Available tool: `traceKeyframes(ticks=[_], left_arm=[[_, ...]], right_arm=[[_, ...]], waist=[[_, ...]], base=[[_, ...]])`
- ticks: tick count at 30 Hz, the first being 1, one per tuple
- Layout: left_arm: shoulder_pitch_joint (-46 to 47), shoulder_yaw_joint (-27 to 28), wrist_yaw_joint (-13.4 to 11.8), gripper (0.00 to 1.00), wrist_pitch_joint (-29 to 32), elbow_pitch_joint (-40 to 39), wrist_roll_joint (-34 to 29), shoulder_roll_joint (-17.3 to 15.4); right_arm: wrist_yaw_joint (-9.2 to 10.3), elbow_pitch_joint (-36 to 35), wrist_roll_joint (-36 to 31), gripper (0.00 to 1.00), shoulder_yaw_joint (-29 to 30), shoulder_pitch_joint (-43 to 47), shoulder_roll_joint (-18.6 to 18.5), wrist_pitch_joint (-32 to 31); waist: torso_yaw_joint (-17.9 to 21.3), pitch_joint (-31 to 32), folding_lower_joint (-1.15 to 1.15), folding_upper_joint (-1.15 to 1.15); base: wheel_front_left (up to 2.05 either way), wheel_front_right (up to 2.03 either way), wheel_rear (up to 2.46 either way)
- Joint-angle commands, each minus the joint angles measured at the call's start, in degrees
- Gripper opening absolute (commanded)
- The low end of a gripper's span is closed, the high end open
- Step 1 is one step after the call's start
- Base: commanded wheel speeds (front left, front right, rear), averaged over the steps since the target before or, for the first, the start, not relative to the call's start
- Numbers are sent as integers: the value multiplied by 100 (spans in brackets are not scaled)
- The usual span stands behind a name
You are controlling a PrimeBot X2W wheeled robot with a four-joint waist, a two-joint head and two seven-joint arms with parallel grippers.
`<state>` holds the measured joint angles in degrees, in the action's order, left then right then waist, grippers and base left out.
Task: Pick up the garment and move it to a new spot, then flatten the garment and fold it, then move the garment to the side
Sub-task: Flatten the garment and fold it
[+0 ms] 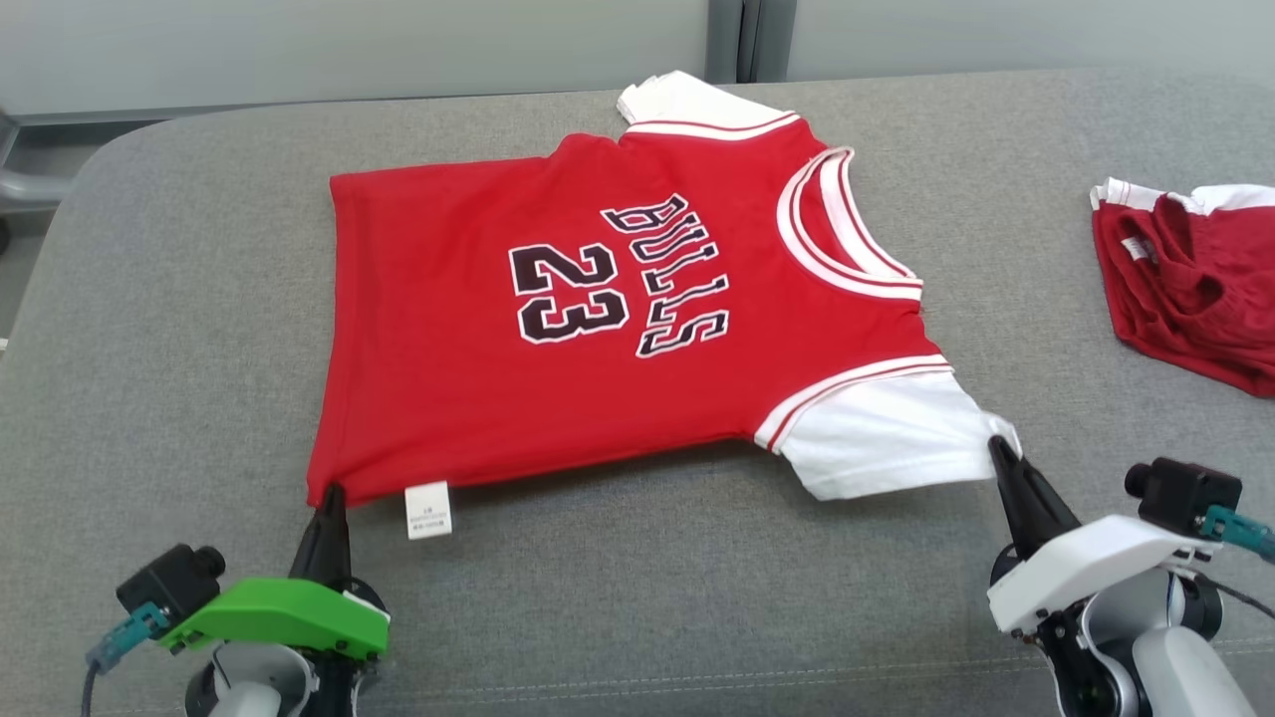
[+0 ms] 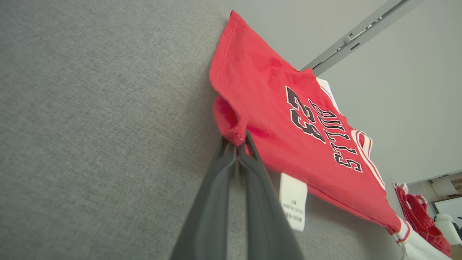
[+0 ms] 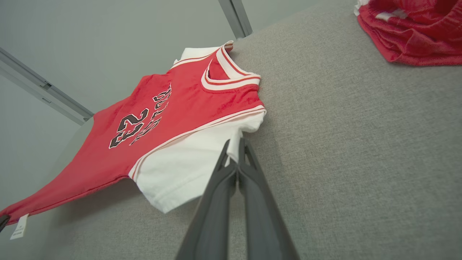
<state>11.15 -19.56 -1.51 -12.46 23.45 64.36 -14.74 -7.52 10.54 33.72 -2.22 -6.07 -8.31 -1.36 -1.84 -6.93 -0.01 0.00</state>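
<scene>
The garment [image 1: 608,319] is a red jersey with white sleeves and black "BULLS 23" lettering, spread across the grey cushion with its neck to the right. My left gripper [image 1: 332,490] is shut on the near hem corner, beside a white label [image 1: 428,510]; in the left wrist view the fingertips pinch that red corner [image 2: 236,139]. My right gripper [image 1: 996,445] is shut on the edge of the near white sleeve [image 1: 887,438]. The right wrist view has the fingers [image 3: 223,162] closed on the sleeve's edge [image 3: 236,142]. The near edge of the jersey is lifted slightly off the cushion.
A second red and white garment [image 1: 1190,279] lies crumpled at the right edge of the grey cushion [image 1: 149,299]. A pale wall with a grey vertical post [image 1: 737,40] stands behind the cushion. The cushion's left corner is rounded.
</scene>
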Motion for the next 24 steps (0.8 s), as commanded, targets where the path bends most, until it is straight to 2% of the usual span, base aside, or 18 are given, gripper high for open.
traceKeyframes(ticks=[1, 6, 14, 20, 24], left_arm=[[-115, -11, 33, 0, -56, 56, -72, 17], [-320, 82, 89, 0, -173, 256, -74, 94], [-539, 162, 147, 0, -221, 451, -28, 227], [-865, 190, 215, 0, -231, 388, -46, 173], [-1203, 200, 167, 0, -238, 180, -72, 147]], right_arm=[[7, -69, -93, 0, 63, 152, 48, -47], [7, -220, -246, 0, 172, 525, 268, -223], [7, -275, -303, 0, 263, 879, 385, -481], [7, -488, -257, 0, 308, 1265, 412, -675], [7, -669, -196, 0, 346, 1561, 438, -814]], waist=[[22, 42, 1, 0], [49, 142, 1, 0], [57, 255, 1, 0], [69, 348, 1, 0], [69, 455, 1, 0]], base=[[0, 0, 0], [0, 0, 0], [0, 0, 0], [0, 0, 0], [0, 0, 0]])
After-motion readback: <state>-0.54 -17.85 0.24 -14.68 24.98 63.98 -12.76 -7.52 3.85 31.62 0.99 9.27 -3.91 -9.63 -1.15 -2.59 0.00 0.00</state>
